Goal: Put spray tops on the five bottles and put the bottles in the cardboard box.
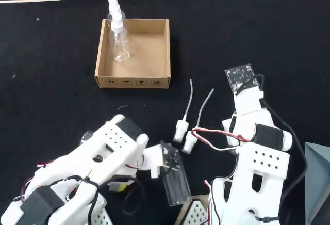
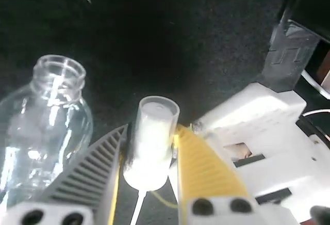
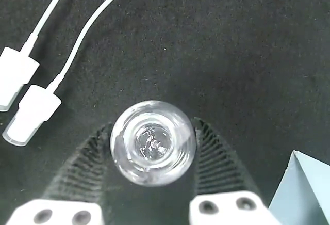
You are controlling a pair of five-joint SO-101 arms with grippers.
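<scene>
looking down from high, cardboard box [image 1: 149, 49]: sits at 11 o'clock on the table, with two capped bottles [image 1: 120, 42] upright by its 9 o'clock wall.
loose spray tops [image 1: 180, 130]: two lie side by side near the centre, tubes running toward 12 o'clock, well apart from the box.
arms: left arm [image 1: 103, 158] at 7 o'clock, right arm [image 1: 260, 158] at 5 o'clock.
left wrist, left gripper [image 2: 149, 132]: clamped on a spray top [image 2: 152, 142], capped end pointing away and thin tube running back toward the wrist.
uncapped bottle [image 2: 46, 116]: lies on its side just beside the gripper, neck open; whether it is the one the other arm holds i cannot tell.
right wrist, right gripper [image 3: 154, 126]: closed around an open bottle [image 3: 153, 142], upright and seen straight down its mouth, with the two loose tops near.
step in hand: likely capping a third bottle, since two are boxed and a top and a bottle are each gripped.
next move: probably calls for turning the tube toward an open mouth, threading it in and seating the collar; the thin tube may bend or miss.
</scene>
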